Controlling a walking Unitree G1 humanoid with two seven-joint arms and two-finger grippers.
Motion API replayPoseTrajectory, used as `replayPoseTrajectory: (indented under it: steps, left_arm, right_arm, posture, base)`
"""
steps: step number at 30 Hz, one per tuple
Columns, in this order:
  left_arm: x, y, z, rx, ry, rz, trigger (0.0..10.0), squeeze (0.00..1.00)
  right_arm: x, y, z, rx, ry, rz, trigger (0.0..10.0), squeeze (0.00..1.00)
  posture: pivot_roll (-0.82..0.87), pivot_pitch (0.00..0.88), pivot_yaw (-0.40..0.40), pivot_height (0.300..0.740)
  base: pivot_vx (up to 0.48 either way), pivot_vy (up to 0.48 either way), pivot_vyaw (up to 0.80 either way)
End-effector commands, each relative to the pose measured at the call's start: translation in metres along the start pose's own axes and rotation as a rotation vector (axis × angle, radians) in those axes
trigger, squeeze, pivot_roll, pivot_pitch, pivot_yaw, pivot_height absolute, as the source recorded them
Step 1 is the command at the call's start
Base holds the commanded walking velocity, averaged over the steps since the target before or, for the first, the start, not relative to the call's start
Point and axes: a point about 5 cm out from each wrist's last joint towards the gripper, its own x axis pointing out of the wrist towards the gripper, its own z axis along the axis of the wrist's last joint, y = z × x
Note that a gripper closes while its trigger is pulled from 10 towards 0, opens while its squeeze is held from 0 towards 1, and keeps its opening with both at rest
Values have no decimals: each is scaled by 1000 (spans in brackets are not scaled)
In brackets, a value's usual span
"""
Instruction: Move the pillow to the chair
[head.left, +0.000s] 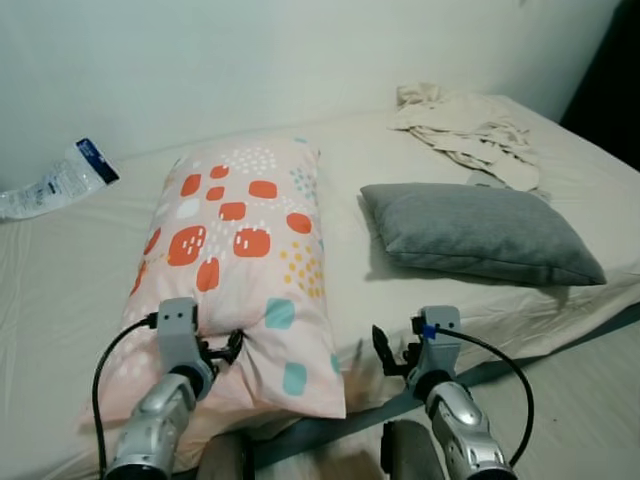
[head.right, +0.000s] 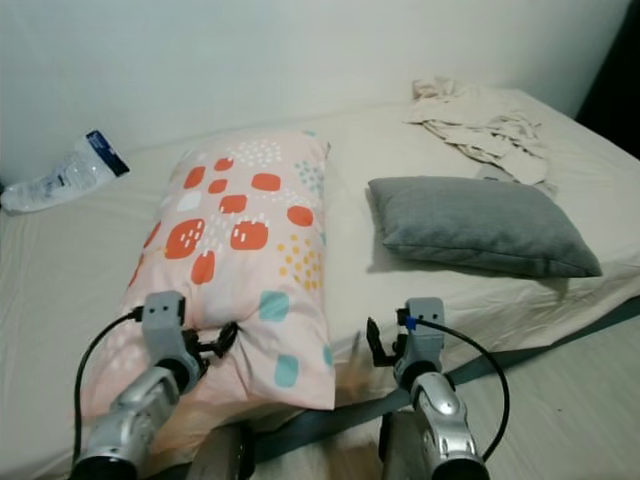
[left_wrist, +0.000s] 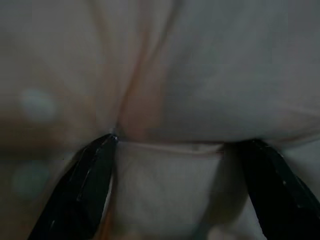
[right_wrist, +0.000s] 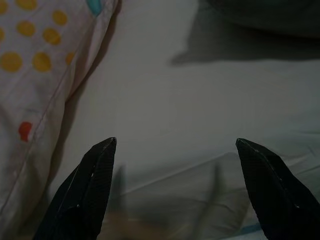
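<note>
Here the left gripper (head.left: 228, 349) is down on the near end of the patterned pillow (head.left: 240, 255), its black fingers (left_wrist: 87, 190) spread wide with a fold of pale pillowcase bulging between them, touching the cloth but not yet pinched on it. The right gripper (head.left: 392, 352) hovers just off the pillow's right edge over bare sheet, its fingers equally spread and holding nothing. The pillow lies on the bed (head.left: 60, 290) with its long axis running straight away from the robot toward the wall, so both grippers meet it at the near short end, the left one on it and the right one beside it (the left is clearly the nearer arm for the grasp). To the pillow's right, well apart, rests a grey cushion (head.left: 480, 235), with crumpled cloth (head.left: 465, 130) beyond that; to the pillow's left, near the wall, lies a plastic packet (head.left: 60, 180). Judging by this, the grasp is only beginning.
</note>
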Motion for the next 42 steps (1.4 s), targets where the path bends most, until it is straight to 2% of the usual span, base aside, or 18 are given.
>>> replayPoseTrajectory:
  steps: [1,2,3,4,9,12,14,16,18,20,22,24,27,28,32,37,39,42]
  left_arm:
    - [-12,23,-8,-124,38,59,10000,0]
    - [-12,23,-8,-124,38,59,10000,0]
    - [-21,36,-9,-268,37,66,10000,0]
    - [-26,41,-12,-326,48,65,10000,0]
    - [-47,52,-24,-426,117,27,10000,0]
    - [-65,56,-30,-411,167,-10,10000,0]
    - [-68,58,-32,-401,181,-18,10000,0]
    - [-85,64,-40,-349,241,-42,10000,0]
    - [-86,64,-41,-359,225,-36,10000,0]
    - [-77,60,-38,-380,119,0,10000,0]
    - [-64,50,-33,-482,-29,56,10000,0]
    - [-56,28,-28,-703,-130,-29,10000,0]
    - [-51,14,-22,-770,-196,-66,10000,0]
    - [-50,12,-20,-774,-208,-69,10000,0]
    - [-48,12,-1,-914,-354,-129,10000,0]
    - [-42,9,8,-842,-392,-100,10000,0]
    - [-41,5,17,-918,-461,-144,10000,0]
    - [-29,-6,18,-794,-386,-115,10000,0]
  right_arm:
    - [0,1,-1,10,3,7,10000,0]
    - [0,1,-1,10,3,7,10000,0]
    - [2,3,1,11,2,16,10000,0]
    - [3,4,1,10,1,23,10000,0]
    - [5,4,4,8,3,42,10000,0]
    - [5,3,5,8,2,49,10000,0]
    - [6,3,5,9,2,51,10000,0]
    - [6,3,6,9,2,56,10000,0]
    - [7,2,6,10,1,57,10000,0]
    - [7,2,7,14,0,58,10000,0]
    - [8,4,5,31,18,71,10000,0]
    - [9,7,6,45,7,87,10000,0]
    - [9,8,7,33,13,80,10000,0]
    - [9,8,7,35,10,81,10000,0]
    - [9,8,6,35,10,87,10000,0]
    - [9,6,6,25,18,92,10000,0]
    - [9,5,7,21,20,97,10000,0]
    - [11,4,8,7,22,103,10000,0]
  posture:
    - [40,105,12,576]
    - [40,105,12,576]
    - [43,105,5,576]
    - [46,107,1,576]
    - [49,107,-11,576]
    - [48,108,-17,576]
    - [48,108,-17,576]
    - [47,112,-20,567]
    - [54,116,-24,567]
    - [59,120,-28,567]
    - [60,122,-30,567]
    - [48,122,-28,552]
    - [45,125,-28,542]
    - [42,125,-27,542]
    - [39,125,-32,542]
    - [36,129,-40,542]
    - [34,129,-41,542]
    - [31,130,-42,542]
  base:
    - [0,0,0]
    - [0,0,0]
    - [0,0,0]
    - [0,0,0]
    - [0,0,0]
    - [0,0,0]
    - [0,0,0]
    - [0,0,0]
    - [0,0,0]
    - [0,0,0]
    - [0,0,0]
    - [0,0,0]
    - [0,0,0]
    - [0,0,0]
    - [0,0,0]
    - [0,0,0]
    - [0,0,0]
    - [0,0,0]
